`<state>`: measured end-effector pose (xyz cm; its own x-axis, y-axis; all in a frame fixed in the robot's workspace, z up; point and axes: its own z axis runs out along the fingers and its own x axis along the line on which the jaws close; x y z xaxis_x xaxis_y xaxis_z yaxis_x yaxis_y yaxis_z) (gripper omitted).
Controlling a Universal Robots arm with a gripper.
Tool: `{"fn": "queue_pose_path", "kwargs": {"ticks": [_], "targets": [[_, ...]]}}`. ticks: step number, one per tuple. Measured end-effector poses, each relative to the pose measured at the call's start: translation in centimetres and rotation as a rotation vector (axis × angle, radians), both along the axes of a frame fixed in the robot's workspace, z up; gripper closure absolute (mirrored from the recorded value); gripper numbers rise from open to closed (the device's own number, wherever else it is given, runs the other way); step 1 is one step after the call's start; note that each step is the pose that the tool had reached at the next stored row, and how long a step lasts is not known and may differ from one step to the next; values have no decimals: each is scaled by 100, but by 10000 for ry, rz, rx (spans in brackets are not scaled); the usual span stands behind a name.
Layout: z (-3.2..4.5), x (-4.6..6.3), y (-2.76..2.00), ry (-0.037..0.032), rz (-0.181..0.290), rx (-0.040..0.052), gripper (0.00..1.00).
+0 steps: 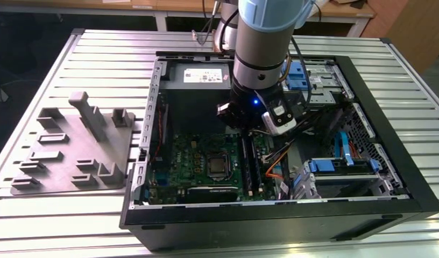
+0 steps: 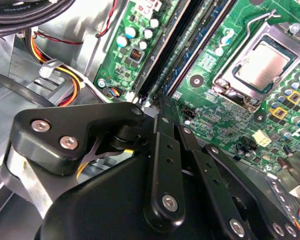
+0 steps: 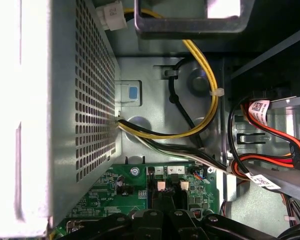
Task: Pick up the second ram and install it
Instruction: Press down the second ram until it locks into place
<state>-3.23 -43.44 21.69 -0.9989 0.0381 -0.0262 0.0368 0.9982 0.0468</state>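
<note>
An open black PC case (image 1: 277, 209) lies on a slatted metal counter (image 1: 97, 54), its green motherboard (image 1: 198, 156) facing up. In the exterior view, the ram (image 1: 245, 164), a long dark stick, stands on edge among the memory slots (image 1: 257, 169), just to the exterior view's right of the CPU socket (image 1: 218, 166). The end effector (image 1: 249, 131) hangs low inside the case over the far end of that stick. It is pressed together, not pinching the ram; whether the 2 touch cannot be told. In the second wrist view its black linkage (image 2: 157, 105) tapers toward the end of the slots. Beyond it, the grey arm (image 1: 266, 43) rises past the power supply (image 1: 198, 78), where yellow cables (image 3: 210, 100) loop across the case wall. A grey moulded fixture (image 1: 76, 145) sits on the counter at the exterior view's left, close beside the case.
</note>
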Motion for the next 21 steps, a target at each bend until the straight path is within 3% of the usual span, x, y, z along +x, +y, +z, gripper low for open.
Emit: {"fn": "queue_pose_path", "kwargs": {"ticks": [12,21], "targets": [[7,0,0,0,0,-2,90],[138,0,0,-1,0,2,90]]}}
